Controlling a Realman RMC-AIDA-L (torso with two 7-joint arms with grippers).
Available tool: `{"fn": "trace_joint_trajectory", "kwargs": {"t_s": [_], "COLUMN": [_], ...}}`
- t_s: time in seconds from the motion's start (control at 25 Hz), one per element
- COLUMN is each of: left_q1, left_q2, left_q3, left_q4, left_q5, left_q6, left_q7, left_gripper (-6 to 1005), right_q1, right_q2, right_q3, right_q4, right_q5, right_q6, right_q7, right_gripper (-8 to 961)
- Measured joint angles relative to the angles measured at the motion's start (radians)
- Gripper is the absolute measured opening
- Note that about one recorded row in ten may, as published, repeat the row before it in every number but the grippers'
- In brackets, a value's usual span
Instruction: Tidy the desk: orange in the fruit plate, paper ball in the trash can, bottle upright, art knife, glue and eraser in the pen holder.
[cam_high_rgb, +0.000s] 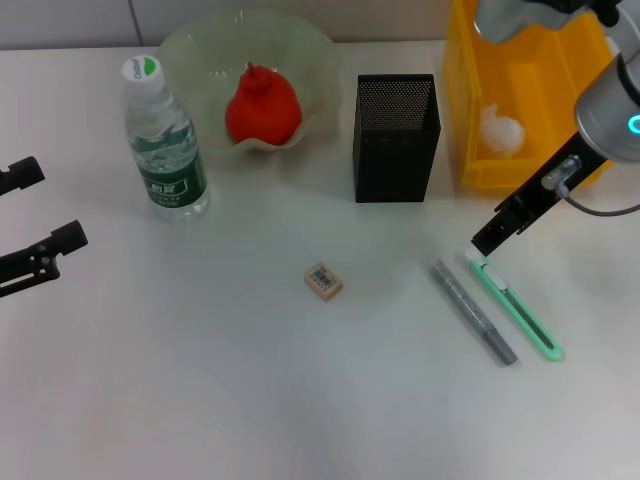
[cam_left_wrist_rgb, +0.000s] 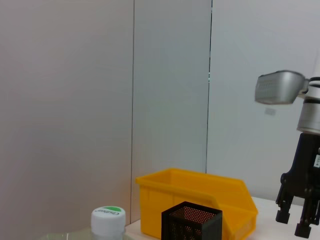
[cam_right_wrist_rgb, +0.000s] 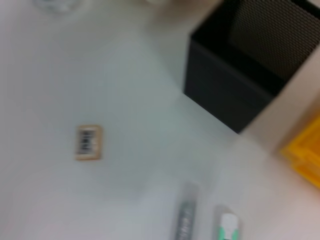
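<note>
**Closing in on the art knife**

The right gripper hangs over the art knife's white end on the desk; its fingers are partly open. Best to straddle the handle squarely before squeezing. The left gripper idles, fingers apart, empty.

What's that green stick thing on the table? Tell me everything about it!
That is the art knife, a slim, mint-green cutter that looks plastic, with a white end and a darker slot along its middle. It lies flat on the white table, slanted, close beside the grey glue stick without touching it. The right gripper hovers at its white end; whether it touches is unclear. The right wrist view shows that end too.
</note>
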Motion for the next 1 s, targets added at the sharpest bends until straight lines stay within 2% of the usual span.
{"fn": "trace_joint_trajectory", "kwargs": {"t_s": [0.44,0.72,1.0], "left_q1": [-0.025,-0.043,-0.052], "left_q2": [-0.008,-0.011,-0.016], "left_q3": [-0.006,-0.013,-0.014], "left_q4": [-0.002,-0.003,-0.007], "left_q5": [0.052,0.069,0.074], "left_q6": [-0.008,-0.022,-0.042], "left_q7": [0.021,0.022,0.022], "left_gripper": [860,860,861], "right_q1": [-0.008,-0.010,-0.007], "right_q2": [0.003,0.003,0.003], "right_q3": [-0.053,-0.060,-0.080], "right_q4": [0.207,0.291,0.323], "right_q5": [-0.030,-0.035,-0.036], "right_q6": [0.158,0.235,0.286], "right_q7": [0.077,0.078,0.074], "right_gripper": [654,648,642]}}
